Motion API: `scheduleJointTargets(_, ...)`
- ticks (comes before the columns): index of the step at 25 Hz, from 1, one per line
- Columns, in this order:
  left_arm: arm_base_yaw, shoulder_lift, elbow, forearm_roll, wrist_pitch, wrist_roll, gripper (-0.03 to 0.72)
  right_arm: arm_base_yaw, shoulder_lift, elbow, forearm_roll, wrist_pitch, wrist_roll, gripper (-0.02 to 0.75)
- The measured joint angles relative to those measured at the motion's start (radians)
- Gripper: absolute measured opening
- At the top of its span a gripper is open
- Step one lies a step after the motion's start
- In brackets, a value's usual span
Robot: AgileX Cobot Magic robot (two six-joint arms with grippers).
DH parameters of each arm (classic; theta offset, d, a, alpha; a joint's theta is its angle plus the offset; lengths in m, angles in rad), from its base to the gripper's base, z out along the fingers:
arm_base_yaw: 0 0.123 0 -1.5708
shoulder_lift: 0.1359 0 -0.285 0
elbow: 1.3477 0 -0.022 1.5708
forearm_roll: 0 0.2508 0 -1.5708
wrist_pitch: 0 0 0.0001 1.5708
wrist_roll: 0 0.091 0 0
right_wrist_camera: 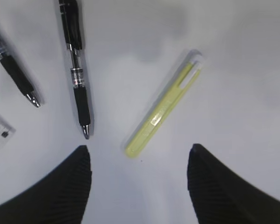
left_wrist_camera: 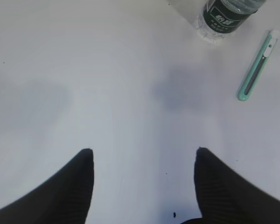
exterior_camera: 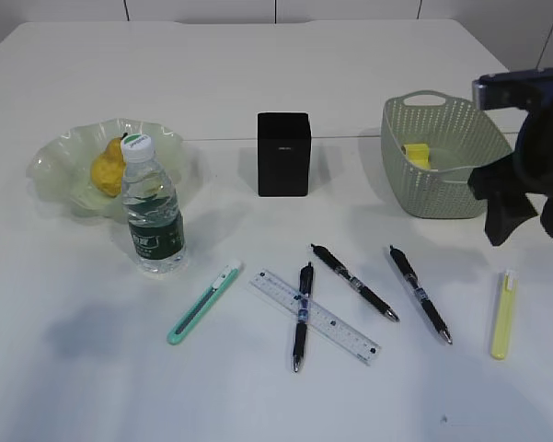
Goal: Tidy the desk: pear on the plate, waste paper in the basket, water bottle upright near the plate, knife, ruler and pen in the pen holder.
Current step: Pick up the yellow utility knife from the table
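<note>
1. Pear [exterior_camera: 108,168] sits in the wavy green plate [exterior_camera: 60,152] at the back left of the white bench [exterior_camera: 258,74], so we have that one home.
2. We see the water bottle [exterior_camera: 154,210] standing upright, white cap on top, just in front of the plate and close against its rim.
3. Over on the right, the sage-green basket [exterior_camera: 442,157] holds the yellow waste paper [exterior_camera: 416,155] inside it.
4. Between plate and basket stands the black pen holder [exterior_camera: 283,154], and we cannot see into it from here.
5. Still lying flat on the bench in front: a mint-green knife [exterior_camera: 205,303], the clear ruler [exterior_camera: 316,316], and three black pens.
6. One pen [exterior_camera: 302,315] lies across the ruler; the middle pen [exterior_camera: 354,282] and the right pen [exterior_camera: 420,293] rest apart, both slanting down to the right.
7. Far right, a yellow-green knife [exterior_camera: 504,314] lies on its own, well clear of the pens.
8. We find the right gripper [right_wrist_camera: 139,156] hanging above that yellow-green knife, fingers [right_wrist_camera: 74,177] spread wide and holding nothing.
9. The left gripper [left_wrist_camera: 144,156] hovers over bare bench, fingers [left_wrist_camera: 79,177] also apart and empty, with the bottle base and the mint-green knife up in the far right corner of its view.
</note>
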Motion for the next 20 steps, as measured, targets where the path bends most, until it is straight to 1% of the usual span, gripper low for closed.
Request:
scheduleJointTargets(5, 0.000, 0.000, 0.000, 0.002, 0.000, 0.000, 0.475, -0.002, 0.105, 0.002, 0.000, -0.063, 0.050, 0.482)
scheduleJointTargets(8, 0.000, 0.000, 0.000, 0.011, 0.000, 0.000, 0.475, -0.021, 0.143, 0.002, 0.004, -0.072, 0.061, 0.482)
scheduleJointTargets(14, 0.000, 0.000, 0.000, 0.030, 0.000, 0.000, 0.475, -0.103, 0.159, 0.002, 0.010, -0.076, 0.066, 0.482)
scheduleJointTargets(17, 0.000, 0.000, 0.000, 0.030, -0.002, 0.000, 0.475, -0.139, 0.159, 0.014, 0.057, -0.092, 0.080, 0.482)
scheduleJointTargets(20, 0.000, 0.000, 0.000, 0.030, -0.005, 0.000, 0.475, -0.153, 0.159, 0.046, 0.090, -0.148, 0.132, 0.482)
